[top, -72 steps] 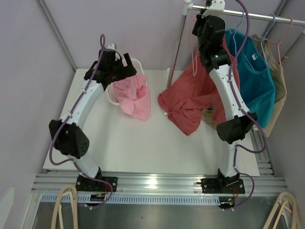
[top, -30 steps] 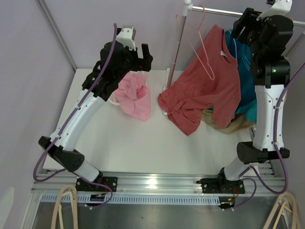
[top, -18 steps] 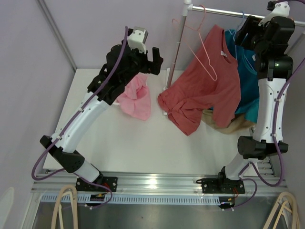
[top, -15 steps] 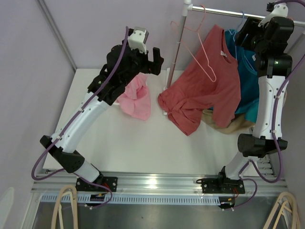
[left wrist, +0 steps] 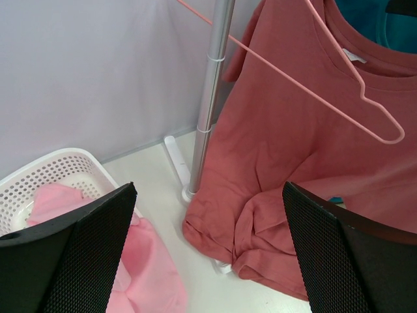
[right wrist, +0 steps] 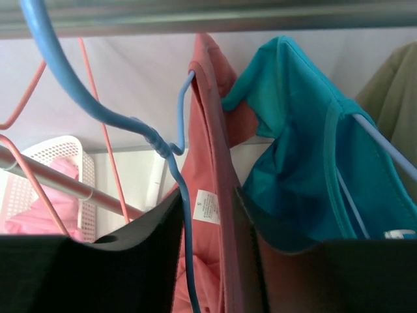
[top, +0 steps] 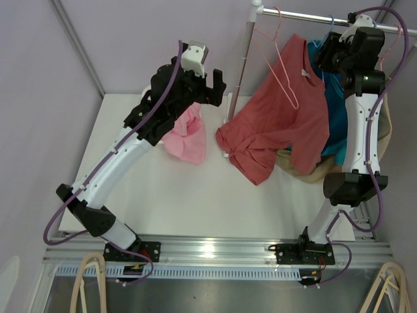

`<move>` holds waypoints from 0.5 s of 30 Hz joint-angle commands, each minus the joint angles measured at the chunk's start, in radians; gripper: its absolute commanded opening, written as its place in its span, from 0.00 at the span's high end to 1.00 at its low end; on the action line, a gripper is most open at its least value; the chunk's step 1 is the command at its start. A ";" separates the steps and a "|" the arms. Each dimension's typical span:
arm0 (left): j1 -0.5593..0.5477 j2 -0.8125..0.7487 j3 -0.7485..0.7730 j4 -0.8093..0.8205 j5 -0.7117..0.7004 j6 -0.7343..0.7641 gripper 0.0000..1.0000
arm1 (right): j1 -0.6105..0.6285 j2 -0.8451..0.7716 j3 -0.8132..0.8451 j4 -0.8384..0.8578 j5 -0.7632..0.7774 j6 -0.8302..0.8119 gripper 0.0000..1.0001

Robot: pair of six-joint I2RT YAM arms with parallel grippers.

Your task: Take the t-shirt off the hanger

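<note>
The red t-shirt [top: 280, 124] hangs from the rail [top: 306, 16] by its collar and its lower half lies bunched on the table. It also shows in the left wrist view [left wrist: 293, 150] and the right wrist view [right wrist: 208, 104]. A blue hanger [right wrist: 98, 107] runs into its collar. A bare pink hanger [top: 280, 65] dangles in front of it. My right gripper [top: 328, 55] is up at the rail. Its jaws [right wrist: 208, 195] stand narrowly apart around the collar edge and the blue wire. My left gripper [top: 212, 88] is open and empty in the air, facing the shirt [left wrist: 208, 189].
A teal shirt [top: 339, 111] and a beige garment [top: 384, 130] hang right of the red one. The rack's upright pole [top: 240, 72] stands between my grippers. A white basket [left wrist: 52, 169] with pink cloth [top: 186, 137] spilling out sits at the back left.
My left arm rose and swung right toward the pole. My right gripper left the pink hanger, swung right, then came back left to the collar. The red shirt has hung still through the last second.
</note>
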 commanded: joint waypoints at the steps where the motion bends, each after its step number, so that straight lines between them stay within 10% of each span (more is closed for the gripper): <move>1: -0.010 -0.011 -0.006 0.037 -0.018 0.021 0.01 | -0.003 -0.011 -0.010 0.069 -0.037 -0.001 0.64; 7: -0.013 -0.010 -0.016 0.046 -0.013 0.021 0.00 | -0.003 -0.020 -0.045 0.112 -0.045 -0.008 1.00; 15: -0.034 -0.005 -0.006 0.062 -0.030 0.047 0.01 | 0.032 -0.062 -0.067 0.180 -0.027 -0.033 1.00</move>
